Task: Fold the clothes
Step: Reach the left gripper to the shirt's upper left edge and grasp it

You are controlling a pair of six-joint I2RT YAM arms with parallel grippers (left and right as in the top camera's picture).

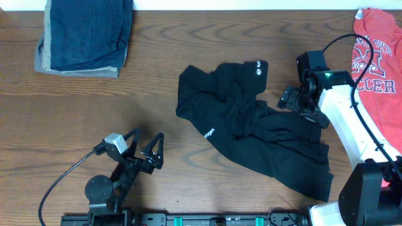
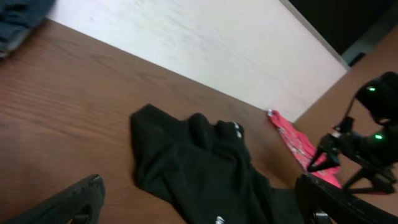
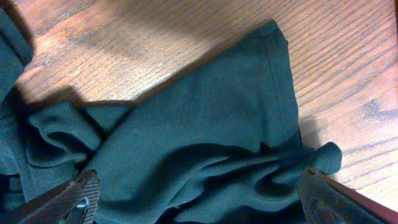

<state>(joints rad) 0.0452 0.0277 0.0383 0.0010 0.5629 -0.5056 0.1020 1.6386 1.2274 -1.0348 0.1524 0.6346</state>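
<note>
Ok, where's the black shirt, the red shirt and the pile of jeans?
black shirt (image 1: pixel 251 132), overhead view, crumpled middle.
red shirt (image 1: pixel 382 59), overhead view, printed front.
pile of jeans (image 1: pixel 88 31), overhead view, top blue layer.

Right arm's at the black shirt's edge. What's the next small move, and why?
Probably lower the right gripper onto the sleeve beneath it and close on its hem, ready to pull it flat. The shirt lies crumpled, the right wrist view shows open fingers above the sleeve without gripping it, and the left gripper sits apart from the cloth.
</note>
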